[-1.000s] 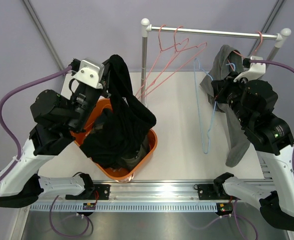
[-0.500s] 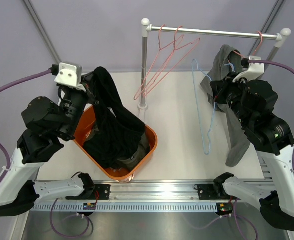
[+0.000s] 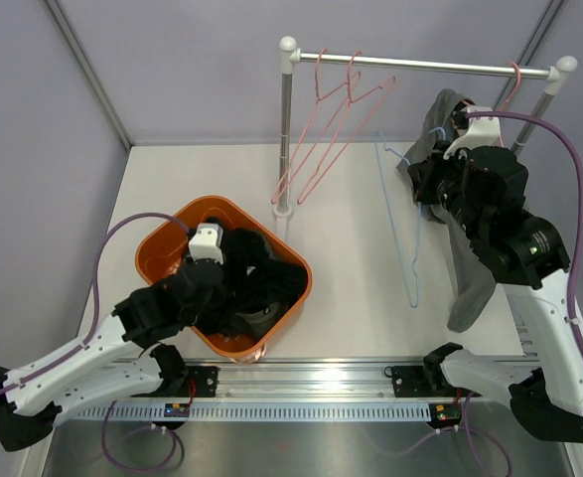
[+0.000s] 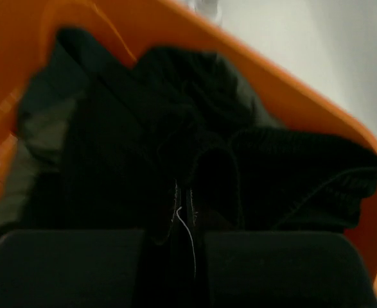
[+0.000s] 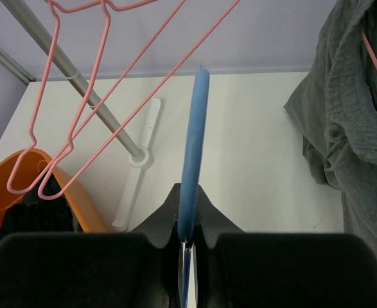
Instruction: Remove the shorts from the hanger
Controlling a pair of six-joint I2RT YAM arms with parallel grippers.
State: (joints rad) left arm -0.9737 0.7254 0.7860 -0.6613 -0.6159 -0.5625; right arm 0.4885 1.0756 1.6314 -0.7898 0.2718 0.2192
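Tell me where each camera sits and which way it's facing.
Top external: above and behind the arms, looking down on the table; left arm and right arm both show.
Left wrist: looks down into the orange basket at black shorts; the left gripper, shut on them, fills the bottom.
Right wrist: faces the rack post across the table, grey shorts at right; the right gripper, shut on the blue hanger, at bottom.
Shared: the orange basket shows in all three; the blue hanger in top and right wrist.
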